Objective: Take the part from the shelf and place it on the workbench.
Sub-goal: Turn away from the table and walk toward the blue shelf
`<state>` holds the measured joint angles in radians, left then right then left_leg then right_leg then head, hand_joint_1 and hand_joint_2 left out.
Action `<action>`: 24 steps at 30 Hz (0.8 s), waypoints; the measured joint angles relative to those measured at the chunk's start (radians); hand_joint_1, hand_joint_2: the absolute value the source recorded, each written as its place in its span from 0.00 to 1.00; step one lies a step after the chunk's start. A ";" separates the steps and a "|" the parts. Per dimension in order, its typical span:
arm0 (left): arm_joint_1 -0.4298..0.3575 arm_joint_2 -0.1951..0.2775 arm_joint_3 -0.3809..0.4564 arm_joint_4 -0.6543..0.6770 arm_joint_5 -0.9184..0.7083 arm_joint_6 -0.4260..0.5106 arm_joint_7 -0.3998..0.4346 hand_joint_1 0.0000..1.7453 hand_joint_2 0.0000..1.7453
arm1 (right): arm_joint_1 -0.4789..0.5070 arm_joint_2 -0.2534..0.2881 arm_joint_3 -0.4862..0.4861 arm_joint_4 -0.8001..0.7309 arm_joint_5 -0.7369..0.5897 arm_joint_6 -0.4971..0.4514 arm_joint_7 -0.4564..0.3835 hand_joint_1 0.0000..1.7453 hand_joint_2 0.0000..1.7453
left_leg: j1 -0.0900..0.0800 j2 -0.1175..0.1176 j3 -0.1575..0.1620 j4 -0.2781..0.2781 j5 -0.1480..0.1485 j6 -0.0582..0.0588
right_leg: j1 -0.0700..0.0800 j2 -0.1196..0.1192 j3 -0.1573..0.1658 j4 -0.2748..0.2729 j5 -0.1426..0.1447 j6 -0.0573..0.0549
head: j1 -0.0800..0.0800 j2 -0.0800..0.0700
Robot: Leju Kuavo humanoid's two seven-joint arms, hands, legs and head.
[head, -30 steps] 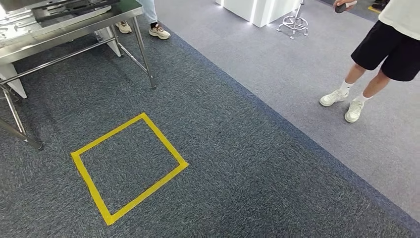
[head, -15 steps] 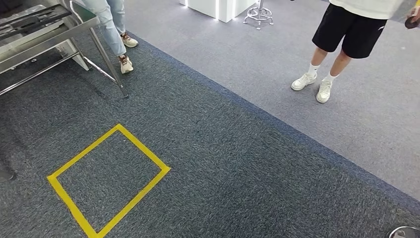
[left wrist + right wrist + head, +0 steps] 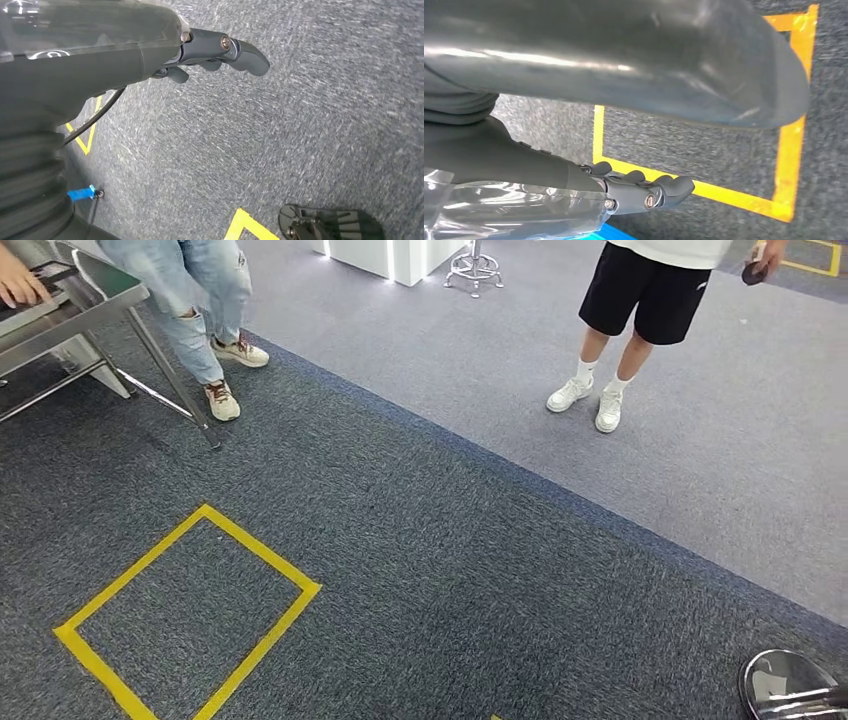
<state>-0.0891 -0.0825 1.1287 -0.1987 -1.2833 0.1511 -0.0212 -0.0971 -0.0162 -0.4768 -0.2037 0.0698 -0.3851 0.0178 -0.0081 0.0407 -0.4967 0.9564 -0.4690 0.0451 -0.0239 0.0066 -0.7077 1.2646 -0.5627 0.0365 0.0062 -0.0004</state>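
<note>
Seemingly early in task: no part held, none seen. Left hand (image 3: pixel 220 52) hung over grey carpet (image 3: pixel 450 570), fingers loosely curled, nothing gripped. Right hand (image 3: pixel 644 192) likewise curled, nothing gripped, above yellow taped square (image 3: pixel 190 615). Metal counter (image 3: pixel 95 290) glimpsed far left, person's hand (image 3: pixel 20 282) rested on it. Pickup and placing judged still ahead.

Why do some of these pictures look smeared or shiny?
Left wrist view: the carpet is streaked with motion blur. Right wrist view: glare runs along the dark curved cover; the yellow tape looks soft. Head view: sharp, with bright strips on the white stand.
</note>
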 joint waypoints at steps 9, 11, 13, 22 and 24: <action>-0.004 -0.007 0.002 -0.002 0.014 0.010 0.000 0.00 1.00 | -0.012 -0.002 -0.007 0.000 0.005 0.012 0.021 0.00 0.00 | 0.015 0.039 -0.001 0.059 -0.056 -0.061 | -0.004 -0.025 0.126 -0.234 0.095 -0.031 | -0.007 0.000; -0.003 -0.009 0.002 -0.002 0.014 0.010 0.001 0.00 1.00 | -0.014 -0.002 -0.009 0.000 0.003 0.012 0.027 0.00 0.00 | 0.020 0.001 -0.038 0.146 -0.114 -0.068 | -0.003 -0.011 0.123 -0.237 0.099 -0.042 | -0.010 0.000; -0.001 -0.010 0.002 -0.002 0.014 0.010 0.002 0.00 1.00 | -0.015 -0.002 -0.012 0.000 0.000 0.014 0.032 0.00 0.00 | 0.020 -0.026 -0.106 0.286 -0.181 -0.068 | 0.001 0.005 0.118 -0.236 0.101 -0.047 | -0.011 0.000; 0.001 -0.010 0.003 -0.002 0.012 0.008 0.007 0.00 1.00 | -0.013 -0.002 -0.036 0.000 -0.024 0.031 0.038 0.00 0.00 | 0.009 -0.108 -0.023 0.057 -0.035 -0.033 | 0.003 0.099 0.110 -0.237 0.113 -0.024 | -0.011 0.000; -0.001 -0.011 0.002 -0.002 0.008 0.007 0.006 0.00 1.00 | -0.006 -0.002 -0.046 0.000 -0.033 0.035 0.041 0.00 0.00 | 0.011 -0.087 -0.015 0.042 -0.023 -0.022 | 0.002 0.086 0.106 -0.233 0.112 -0.014 | -0.011 0.000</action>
<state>-0.0901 -0.0931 1.1312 -0.2003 -1.2755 0.1577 -0.0156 -0.1033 -0.0179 -0.5230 -0.2036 0.0370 -0.3497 0.0590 0.0030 -0.0464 -0.5119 0.9987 -0.4925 0.0235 -0.0223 0.0929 -0.6021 1.0312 -0.4510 0.0221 -0.0045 -0.0004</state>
